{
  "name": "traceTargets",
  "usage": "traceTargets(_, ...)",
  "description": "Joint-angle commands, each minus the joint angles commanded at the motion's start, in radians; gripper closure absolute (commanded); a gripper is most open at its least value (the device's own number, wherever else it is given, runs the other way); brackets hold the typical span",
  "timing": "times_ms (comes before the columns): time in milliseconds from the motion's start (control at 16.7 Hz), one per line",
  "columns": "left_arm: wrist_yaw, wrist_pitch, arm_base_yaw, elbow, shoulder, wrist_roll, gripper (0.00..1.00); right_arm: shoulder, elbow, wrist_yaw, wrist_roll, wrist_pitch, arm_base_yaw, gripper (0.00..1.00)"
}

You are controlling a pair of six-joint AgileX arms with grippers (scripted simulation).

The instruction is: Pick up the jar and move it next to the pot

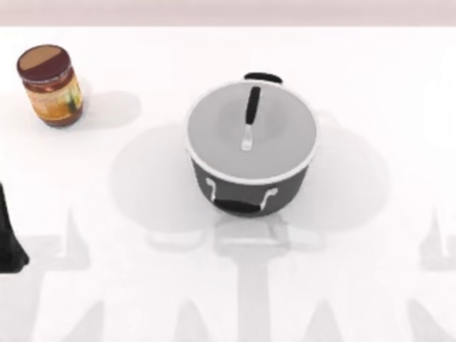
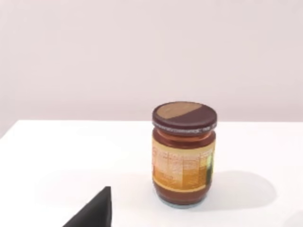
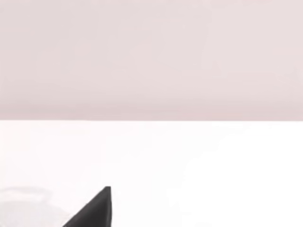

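The jar (image 1: 50, 85) stands upright at the table's far left, with a brown lid, an orange-yellow label and dark reddish contents. The left wrist view shows the jar (image 2: 183, 153) a short way ahead of my left gripper, untouched. One dark fingertip (image 2: 97, 213) of that gripper shows, with nothing against its inner edge, so it is open and empty. My left arm (image 1: 8, 239) is at the left edge, well in front of the jar. The dark grey pot (image 1: 249, 153), lid on, sits mid-table. My right gripper shows one dark fingertip (image 3: 97, 210), open over bare table.
The pot's black side handles point to the far side (image 1: 263, 77) and the near side (image 1: 242, 206). White tabletop (image 1: 128, 214) lies between jar and pot. The right arm is outside the top view. A pale wall runs behind the table.
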State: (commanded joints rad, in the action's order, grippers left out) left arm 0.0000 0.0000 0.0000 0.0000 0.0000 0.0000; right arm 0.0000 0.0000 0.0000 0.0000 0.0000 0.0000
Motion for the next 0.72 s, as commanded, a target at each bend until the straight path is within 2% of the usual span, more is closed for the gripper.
traceTargets(360, 0.005, -0.055, 0.009, 0.082, 0.089, 0.031, 0.00, 0.000, 0.000, 0.000, 0.000, 0.000, 0.000, 0.00)
traceTargets(720, 0.047, -0.270, 0.022, 0.449, 0.456, 0.166, 0.00, 0.000, 0.000, 0.000, 0.000, 0.000, 0.000, 0.00)
